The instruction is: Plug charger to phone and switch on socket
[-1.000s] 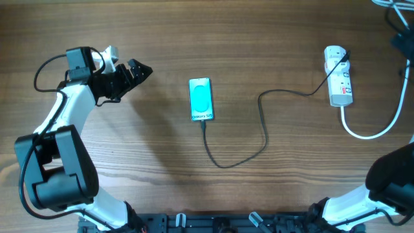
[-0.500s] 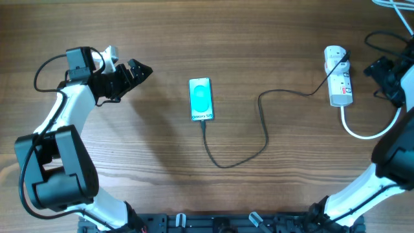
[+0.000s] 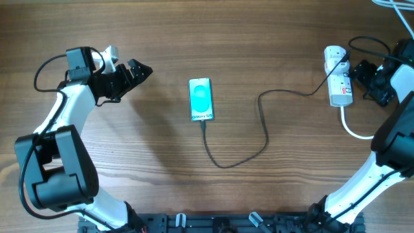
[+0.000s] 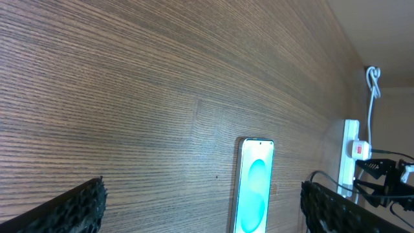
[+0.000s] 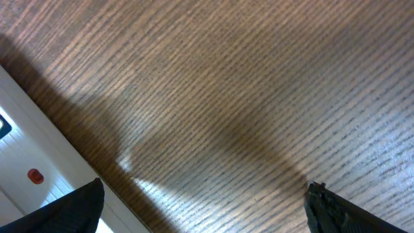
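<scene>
Socket [image 3: 338, 76] lies just left of your right gripper [image 3: 362, 81], long axis running away from the robot. Left gripper [image 3: 137, 71] sits well apart beyond the phone [image 3: 201, 99]; both pairs of jaws gape empty.

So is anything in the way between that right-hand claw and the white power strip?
Nothing visible. The right gripper, jaws open, sits just beside the socket with only bare table between them. The socket's white cord curves away nearer the robot, outside that gap.
</scene>
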